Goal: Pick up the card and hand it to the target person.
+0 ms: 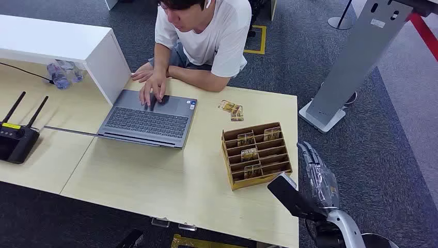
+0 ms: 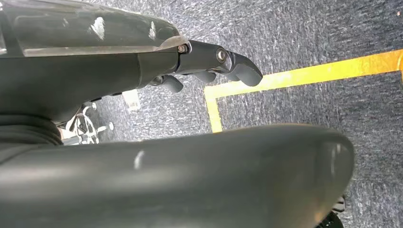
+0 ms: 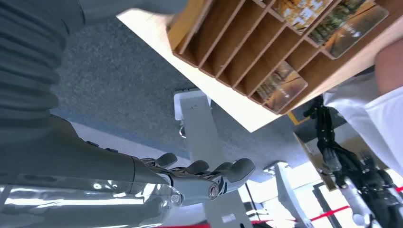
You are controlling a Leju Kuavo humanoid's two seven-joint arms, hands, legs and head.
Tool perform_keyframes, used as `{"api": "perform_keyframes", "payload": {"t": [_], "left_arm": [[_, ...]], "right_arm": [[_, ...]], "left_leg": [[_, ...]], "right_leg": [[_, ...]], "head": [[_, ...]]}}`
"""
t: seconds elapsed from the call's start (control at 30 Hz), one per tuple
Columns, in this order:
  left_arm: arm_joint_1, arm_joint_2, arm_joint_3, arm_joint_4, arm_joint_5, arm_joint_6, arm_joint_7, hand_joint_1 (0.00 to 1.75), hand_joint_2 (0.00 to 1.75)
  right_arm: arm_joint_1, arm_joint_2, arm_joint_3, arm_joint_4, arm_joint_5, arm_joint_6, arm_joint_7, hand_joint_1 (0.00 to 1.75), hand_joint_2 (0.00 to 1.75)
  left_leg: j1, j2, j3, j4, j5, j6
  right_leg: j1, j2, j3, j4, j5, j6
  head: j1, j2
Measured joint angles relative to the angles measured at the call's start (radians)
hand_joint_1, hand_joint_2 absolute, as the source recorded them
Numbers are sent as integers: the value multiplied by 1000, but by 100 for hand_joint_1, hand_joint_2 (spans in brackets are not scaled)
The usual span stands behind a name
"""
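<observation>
Several cards (image 1: 247, 138) upright in wooden rack (image 1: 256, 155) on counter (image 1: 170, 191), near its right edge; two more cards flat behind rack. Right hand (image 1: 315, 168) off counter's right edge, just beside rack, fingers loosely extended, holding nothing. Left hand (image 2: 209, 61) over carpet with yellow line (image 2: 304, 76), fingers slightly curled, empty. Person (image 1: 201, 36) seated opposite, one hand on laptop (image 1: 150, 119).

Pale wooden table (image 1: 155, 181) carries everything. Grey open laptop (image 1: 150, 120) at far middle, person's hand (image 1: 153, 87) on its palm rest. Brown wooden slotted card rack (image 1: 255, 154) near right edge, cards (image 1: 249, 154) standing in slots. Loose cards (image 1: 232, 109) flat near far edge, beyond rack. Black remote controller with two antennas (image 1: 16, 138) at left edge. White box shelf (image 1: 67, 46) at far left corner, clear plastic bottles (image 1: 63, 75) beneath.
</observation>
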Motion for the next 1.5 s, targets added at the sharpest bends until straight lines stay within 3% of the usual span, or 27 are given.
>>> {"api": "perform_keyframes", "payload": {"t": [0.3,0.6,0.73,0.87,1.03,1.33,1.5], "left_arm": [[-3,-1,-1,0,0,-4,3,0,0],[-3,-1,-1,0,4,-4,6,0,0],[-3,0,-1,0,5,-4,9,0,0],[-3,0,-1,0,5,-8,9,0,0],[-2,0,-1,0,8,-14,9,0,0],[-2,0,-1,0,12,-17,11,0,0],[-2,0,-1,0,12,-18,11,0,0]], "right_arm": [[-115,46,102,39,119,107,38,145,175],[-186,89,184,181,97,109,33,136,175],[-195,99,200,224,95,109,32,123,175],[-200,103,209,255,94,107,36,88,175],[-202,103,214,274,93,106,49,72,175],[-208,103,223,284,87,106,60,61,175],[-215,103,228,285,93,106,65,69,175]], "left_leg": [[0,0,0,0,0,0],[0,0,0,0,0,0],[0,0,0,0,0,0],[0,0,0,0,0,0],[0,0,0,0,0,0],[0,0,0,0,0,0],[0,0,0,0,0,0]], "right_leg": [[0,0,0,0,0,0],[0,0,0,0,0,0],[0,0,0,0,0,0],[0,0,0,0,0,0],[0,0,0,0,0,0],[0,0,0,0,0,0],[0,0,0,0,0,0]], "head": [[0,0],[0,0],[0,0],[0,0],[0,0],[0,0],[0,0]]}}
